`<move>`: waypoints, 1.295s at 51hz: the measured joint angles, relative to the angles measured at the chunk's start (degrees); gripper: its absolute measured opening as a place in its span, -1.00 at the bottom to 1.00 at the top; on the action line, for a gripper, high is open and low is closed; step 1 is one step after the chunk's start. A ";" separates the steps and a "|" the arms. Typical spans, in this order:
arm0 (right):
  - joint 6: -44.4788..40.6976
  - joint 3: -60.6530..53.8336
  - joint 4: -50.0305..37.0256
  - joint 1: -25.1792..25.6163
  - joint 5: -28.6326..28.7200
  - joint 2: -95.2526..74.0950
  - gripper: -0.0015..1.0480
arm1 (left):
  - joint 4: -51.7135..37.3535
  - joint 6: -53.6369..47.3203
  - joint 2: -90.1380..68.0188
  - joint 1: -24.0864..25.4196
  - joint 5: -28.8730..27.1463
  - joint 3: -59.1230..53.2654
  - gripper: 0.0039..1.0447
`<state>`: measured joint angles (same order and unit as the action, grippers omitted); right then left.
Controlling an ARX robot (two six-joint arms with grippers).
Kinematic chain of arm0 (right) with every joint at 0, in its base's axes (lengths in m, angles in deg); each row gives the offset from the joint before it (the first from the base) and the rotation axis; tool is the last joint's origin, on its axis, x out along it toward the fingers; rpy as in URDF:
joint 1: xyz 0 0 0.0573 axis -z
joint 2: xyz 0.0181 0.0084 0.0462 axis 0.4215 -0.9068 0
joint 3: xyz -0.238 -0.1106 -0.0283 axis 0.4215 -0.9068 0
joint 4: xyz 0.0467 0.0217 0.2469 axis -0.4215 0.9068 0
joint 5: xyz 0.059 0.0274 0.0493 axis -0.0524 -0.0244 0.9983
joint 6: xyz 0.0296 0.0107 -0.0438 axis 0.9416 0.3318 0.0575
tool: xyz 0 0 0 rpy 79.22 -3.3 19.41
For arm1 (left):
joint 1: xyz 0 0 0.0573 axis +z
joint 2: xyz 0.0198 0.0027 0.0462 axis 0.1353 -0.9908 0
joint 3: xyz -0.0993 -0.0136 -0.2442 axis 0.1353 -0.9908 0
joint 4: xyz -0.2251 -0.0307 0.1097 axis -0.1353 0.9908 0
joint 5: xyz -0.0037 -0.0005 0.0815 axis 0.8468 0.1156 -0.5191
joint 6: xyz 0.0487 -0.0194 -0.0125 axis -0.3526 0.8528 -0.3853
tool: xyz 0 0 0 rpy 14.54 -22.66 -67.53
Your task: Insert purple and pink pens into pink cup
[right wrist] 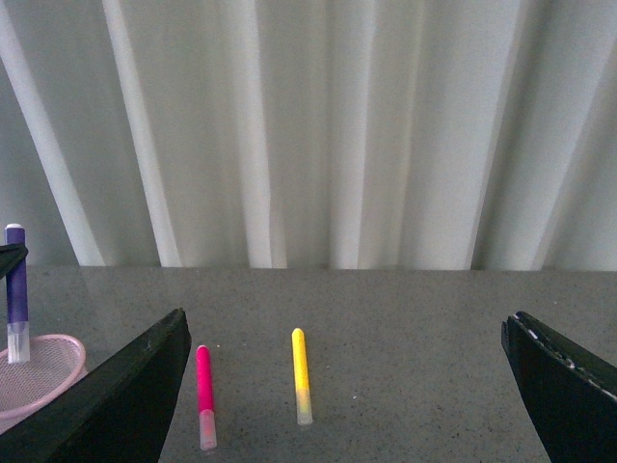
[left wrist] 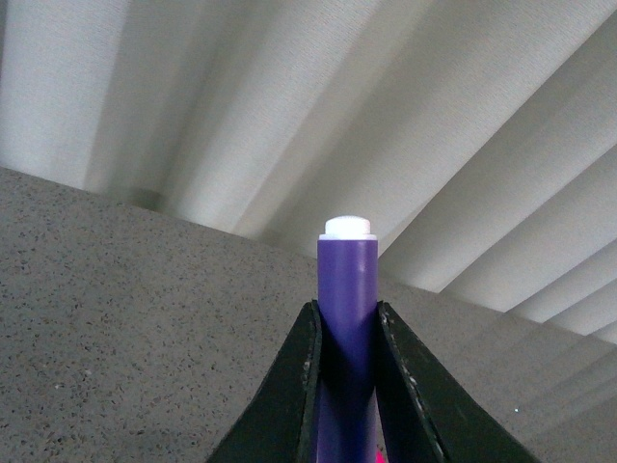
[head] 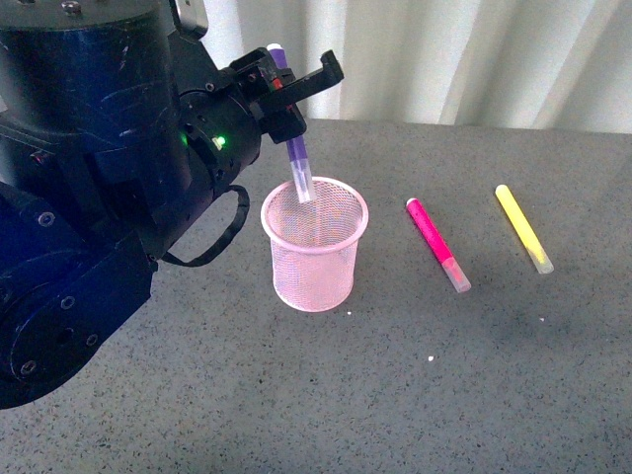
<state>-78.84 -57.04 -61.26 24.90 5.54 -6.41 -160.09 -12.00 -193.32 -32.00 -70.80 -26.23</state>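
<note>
Grey speckled surface [head: 444, 395] under everything. Left tool [head: 288, 94] clamped on purple pen [head: 297, 158], above pink cup [head: 314, 267]. Pen almost upright, pale cap end down, tip at cup's mouth. Right tool [right wrist: 345, 328] wide apart, holding nothing. Pink pen [head: 437, 244] lying flat, right of cup. Yellow marker [head: 523, 229] further right of cup.

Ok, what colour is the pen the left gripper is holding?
Purple, with a white end. The pen shows best in the left wrist view.

Table [head: 444, 395]: cup [head: 314, 278], pink pen [head: 437, 244], yellow pen [head: 523, 229]
</note>
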 joint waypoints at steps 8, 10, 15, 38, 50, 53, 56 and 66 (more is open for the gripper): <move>0.00 0.00 0.00 0.00 0.00 0.00 0.87 | 0.04 0.44 -0.02 -0.55 0.02 -0.02 -0.58; 0.00 0.00 0.00 0.00 0.00 0.00 0.87 | 0.07 0.50 -0.04 -0.68 0.02 -0.02 -0.45; 0.00 0.00 0.00 0.00 0.00 0.00 0.87 | 0.26 0.66 -0.02 -0.94 0.00 -0.07 -0.10; 0.00 0.00 0.00 0.00 0.00 0.00 0.87 | 14.82 -0.79 10.45 3.02 7.21 -4.57 0.88; 0.02 0.00 0.00 0.00 0.00 0.00 0.87 | 29.97 -5.44 30.80 12.52 21.81 -12.39 0.88; 0.00 0.00 0.00 0.00 0.00 0.00 0.87 | 33.38 -5.73 35.08 15.61 24.81 -14.10 0.88; 0.00 0.00 0.00 0.00 0.00 0.00 0.87 | 36.11 -6.36 39.08 19.08 27.78 -15.96 0.88; 0.00 0.00 0.00 0.00 0.00 0.00 0.87 | 44.37 -8.70 50.99 32.04 37.66 -21.14 0.88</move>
<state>-78.84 -57.04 -61.26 24.90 5.54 -6.41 -115.72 -20.70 -142.33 0.04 -33.14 -47.37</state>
